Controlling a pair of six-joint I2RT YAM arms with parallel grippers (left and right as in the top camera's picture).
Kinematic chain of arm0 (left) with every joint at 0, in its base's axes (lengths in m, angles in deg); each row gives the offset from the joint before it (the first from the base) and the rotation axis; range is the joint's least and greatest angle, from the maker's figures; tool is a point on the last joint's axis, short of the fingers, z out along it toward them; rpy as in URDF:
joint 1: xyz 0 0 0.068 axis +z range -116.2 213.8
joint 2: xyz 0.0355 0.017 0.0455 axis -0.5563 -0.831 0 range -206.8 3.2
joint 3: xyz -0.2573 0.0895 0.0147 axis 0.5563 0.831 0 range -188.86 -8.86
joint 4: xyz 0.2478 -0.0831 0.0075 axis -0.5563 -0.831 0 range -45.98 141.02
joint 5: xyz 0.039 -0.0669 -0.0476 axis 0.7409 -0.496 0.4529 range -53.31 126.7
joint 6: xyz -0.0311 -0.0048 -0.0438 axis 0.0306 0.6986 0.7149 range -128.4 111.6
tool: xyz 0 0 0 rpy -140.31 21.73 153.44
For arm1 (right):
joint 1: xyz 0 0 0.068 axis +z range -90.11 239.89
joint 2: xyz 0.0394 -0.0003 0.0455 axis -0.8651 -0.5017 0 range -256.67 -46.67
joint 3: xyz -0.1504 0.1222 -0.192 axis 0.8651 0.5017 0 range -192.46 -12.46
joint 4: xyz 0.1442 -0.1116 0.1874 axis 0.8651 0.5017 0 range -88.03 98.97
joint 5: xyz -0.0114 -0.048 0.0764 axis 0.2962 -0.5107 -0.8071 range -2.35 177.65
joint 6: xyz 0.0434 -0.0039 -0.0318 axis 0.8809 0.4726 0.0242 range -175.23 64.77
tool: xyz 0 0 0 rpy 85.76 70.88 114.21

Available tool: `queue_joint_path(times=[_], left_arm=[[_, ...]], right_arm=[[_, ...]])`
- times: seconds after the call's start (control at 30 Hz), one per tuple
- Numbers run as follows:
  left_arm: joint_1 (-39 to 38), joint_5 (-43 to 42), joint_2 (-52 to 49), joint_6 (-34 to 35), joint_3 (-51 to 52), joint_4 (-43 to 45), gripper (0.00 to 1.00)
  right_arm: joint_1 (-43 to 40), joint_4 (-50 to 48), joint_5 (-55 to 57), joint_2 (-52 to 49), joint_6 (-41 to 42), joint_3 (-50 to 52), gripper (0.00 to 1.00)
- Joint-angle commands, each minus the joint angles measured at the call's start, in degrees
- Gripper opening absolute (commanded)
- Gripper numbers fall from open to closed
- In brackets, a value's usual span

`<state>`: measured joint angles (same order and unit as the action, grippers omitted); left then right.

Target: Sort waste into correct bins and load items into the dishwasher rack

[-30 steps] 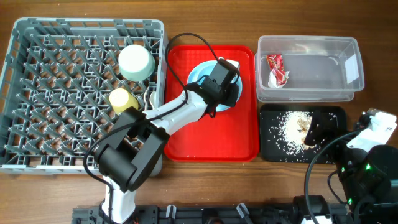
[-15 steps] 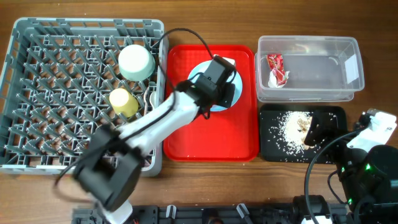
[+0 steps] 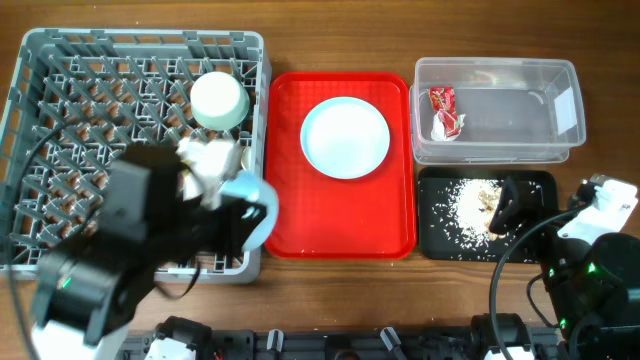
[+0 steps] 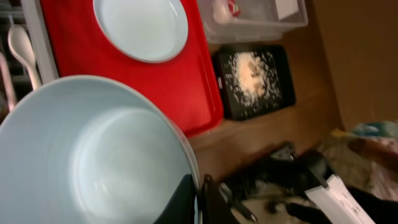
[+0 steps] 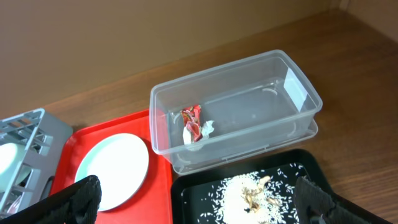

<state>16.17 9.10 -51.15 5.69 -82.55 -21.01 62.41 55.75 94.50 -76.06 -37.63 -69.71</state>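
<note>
Left fingers (image 4: 185,200) clamped on mint-green bowl (image 4: 93,155) rim, over dishwasher rack (image 3: 140,40) right edge. Right fingers (image 5: 74,199) spread wide above black tray (image 5: 186,194).

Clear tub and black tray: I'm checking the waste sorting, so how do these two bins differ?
The clear tub is see-through and deep-walled; the black tray is opaque and shallow. The clear tub holds a red-and-white wrapper; the black tray holds rice-like scraps. In the overhead view the clear tub looks larger than the black tray. Both are rectangular and sit right of the red tray.
</note>
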Motion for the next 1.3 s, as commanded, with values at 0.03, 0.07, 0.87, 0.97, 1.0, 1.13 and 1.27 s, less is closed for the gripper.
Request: queue_joint_path(times=[0.03,0.07,0.87,0.97,1.0,1.13,1.27], left_arm=[[8.5,-19.2,0.6,-10.8,0.3,-6.6,0.04],[9.9,-21.9,-0.1,-12.5,0.3,-7.8,0.04],[44.2,-43.2,-25.5,-39.5,23.3,-4.6,0.04],[45.4,-44.0,-28.6,-39.4,26.0,-1.4,0.04],[45.9,-44.2,-29.9,-39.4,26.3,-1.1,0.04],[48.7,-43.7,-33.5,-39.4,26.3,-1.2,0.04],[51.6,-41.6,-33.5,-39.4,26.3,-1.2,0.06]], right_arm=[[-0.2,-0.1,-0.5,0.0,-1.0,-0.5,1.0],[-0.2,-0.1,-0.5,0.0,-1.0,-0.5,1.0],[-0.2,-0.1,-0.5,0.0,-1.0,-0.5,1.0],[-0.2,-0.1,-0.5,0.0,-1.0,-0.5,1.0],[-0.2,-0.1,-0.5,0.0,-1.0,-0.5,1.0],[-0.2,-0.1,-0.5,0.0,-1.0,-0.5,1.0],[-0.2,-0.1,-0.5,0.0,-1.0,-0.5,1.0]])
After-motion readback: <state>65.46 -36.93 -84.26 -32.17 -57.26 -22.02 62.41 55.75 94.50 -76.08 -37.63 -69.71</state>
